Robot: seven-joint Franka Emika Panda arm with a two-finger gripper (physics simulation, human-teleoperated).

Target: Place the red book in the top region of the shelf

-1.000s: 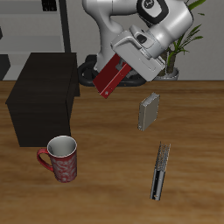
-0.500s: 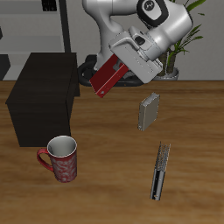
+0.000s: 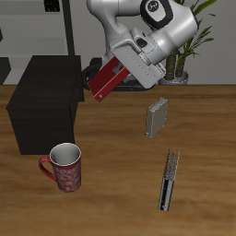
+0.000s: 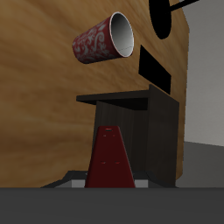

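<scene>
The red book [image 3: 104, 80] hangs tilted in the air, held by my gripper [image 3: 117, 70], which is shut on its upper end. It hovers just beside the top edge of the shelf [image 3: 44, 100], a dark boxy cabinet standing on the table. In the wrist view the red book [image 4: 110, 159] stretches away from the camera toward the shelf [image 4: 144, 122], whose dark open side lies beyond the book's far end. The fingers themselves show at the bottom of that view.
A red patterned mug [image 3: 64, 167] stands near the table's front edge before the shelf. A grey book [image 3: 156, 117] stands mid-table, and a thin black book [image 3: 168, 182] lies nearer the front. A metal-frame rack [image 3: 46, 28] and a potted plant [image 3: 184, 55] are at the back.
The arm has carried the red book sideways toward the shelf, the gripper coming slightly down; the book has tilted flatter. The other objects have not moved.
</scene>
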